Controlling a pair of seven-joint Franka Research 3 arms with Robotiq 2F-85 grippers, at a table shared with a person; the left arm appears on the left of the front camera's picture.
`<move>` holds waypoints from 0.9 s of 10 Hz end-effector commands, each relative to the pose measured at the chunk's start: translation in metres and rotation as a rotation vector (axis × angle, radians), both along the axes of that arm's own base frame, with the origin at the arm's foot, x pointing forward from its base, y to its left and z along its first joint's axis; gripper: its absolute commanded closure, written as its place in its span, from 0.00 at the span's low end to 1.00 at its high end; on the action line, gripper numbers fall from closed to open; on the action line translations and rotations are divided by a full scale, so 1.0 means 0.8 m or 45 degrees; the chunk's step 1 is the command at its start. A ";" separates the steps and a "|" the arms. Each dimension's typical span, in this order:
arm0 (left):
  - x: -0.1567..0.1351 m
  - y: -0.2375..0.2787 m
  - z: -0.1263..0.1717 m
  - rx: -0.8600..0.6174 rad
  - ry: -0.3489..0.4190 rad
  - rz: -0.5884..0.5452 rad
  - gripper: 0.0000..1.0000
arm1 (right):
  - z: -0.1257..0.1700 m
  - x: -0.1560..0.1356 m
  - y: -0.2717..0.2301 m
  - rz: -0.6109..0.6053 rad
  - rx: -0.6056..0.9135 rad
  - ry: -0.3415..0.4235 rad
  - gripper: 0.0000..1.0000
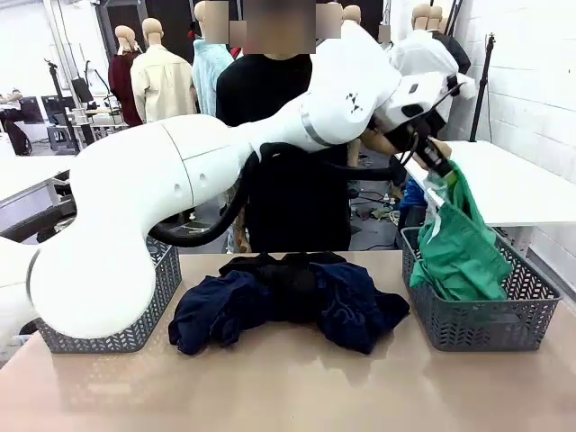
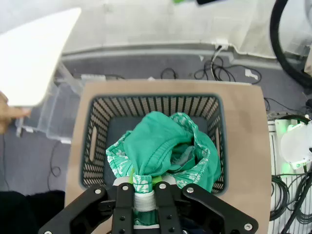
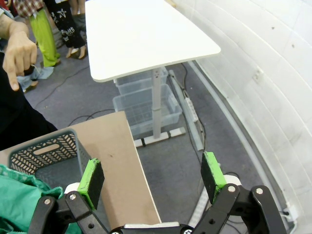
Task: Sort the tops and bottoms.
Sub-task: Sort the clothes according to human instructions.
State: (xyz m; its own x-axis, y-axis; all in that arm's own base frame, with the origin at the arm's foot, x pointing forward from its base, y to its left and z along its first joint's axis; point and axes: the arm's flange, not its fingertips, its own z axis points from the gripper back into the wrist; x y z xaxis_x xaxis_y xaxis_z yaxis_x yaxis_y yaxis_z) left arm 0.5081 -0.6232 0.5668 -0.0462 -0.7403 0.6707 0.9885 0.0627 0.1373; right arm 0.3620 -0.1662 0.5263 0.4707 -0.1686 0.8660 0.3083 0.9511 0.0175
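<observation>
The bottoms (image 1: 459, 247), bright green trousers, hang from my left gripper (image 1: 438, 173), which is shut on their bunched waistband above the right grey basket (image 1: 477, 324). Their lower part rests inside that basket. The left wrist view looks straight down: the shut left gripper (image 2: 145, 192) pinches the green cloth (image 2: 161, 151) over the basket (image 2: 92, 141). My right gripper (image 3: 152, 170) hangs open and empty past the table's right edge, with a corner of the basket (image 3: 44, 151) and the green cloth (image 3: 19, 195) at its lower left. A heap of dark navy and black clothes (image 1: 288, 301) lies mid-table.
A second grey basket (image 1: 153, 306) stands at the left, partly behind my left arm. A person in black (image 1: 288, 135) stands at the far side, one hand (image 3: 19, 51) hanging near the basket. A white table (image 3: 146, 34) stands beyond the right edge.
</observation>
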 end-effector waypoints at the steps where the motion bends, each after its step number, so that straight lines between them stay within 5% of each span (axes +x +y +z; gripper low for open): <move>1: 0.168 -0.180 0.081 0.089 0.101 0.050 1.00 | -0.001 0.001 0.000 -0.008 0.025 0.002 0.00; 4: 0.182 -0.172 0.003 0.296 0.243 0.152 1.00 | -0.001 0.001 0.000 -0.008 0.025 0.002 0.00; 7: 0.176 -0.187 0.001 0.303 0.326 0.080 1.00 | -0.001 0.001 0.000 -0.008 0.025 0.002 0.00; 9: 0.177 -0.199 -0.001 0.266 0.315 -0.004 0.67 | -0.001 0.001 0.000 -0.008 0.025 0.002 0.00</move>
